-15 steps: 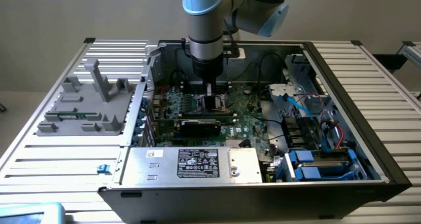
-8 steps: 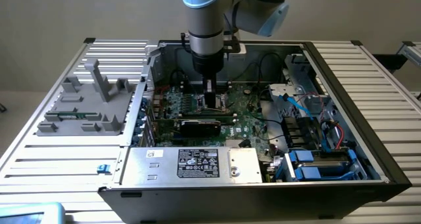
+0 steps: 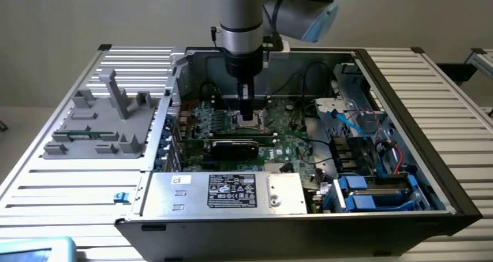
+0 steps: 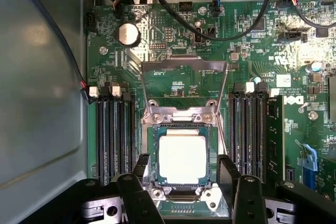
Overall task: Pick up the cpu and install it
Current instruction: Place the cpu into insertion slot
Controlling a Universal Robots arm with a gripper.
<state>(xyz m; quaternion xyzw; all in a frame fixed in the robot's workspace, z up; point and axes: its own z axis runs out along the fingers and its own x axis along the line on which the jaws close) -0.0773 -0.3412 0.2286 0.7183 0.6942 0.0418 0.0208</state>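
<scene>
Robot arm is held vertical directly above the cpu, wrist pointed straight down. The gripper is positioned just over the cpu; fingers are spread, one either side, not touching it.

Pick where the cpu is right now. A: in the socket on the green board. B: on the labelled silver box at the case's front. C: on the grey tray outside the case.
A: the wrist view shows the cpu lying flat in the socket, between the memory slots.
</scene>
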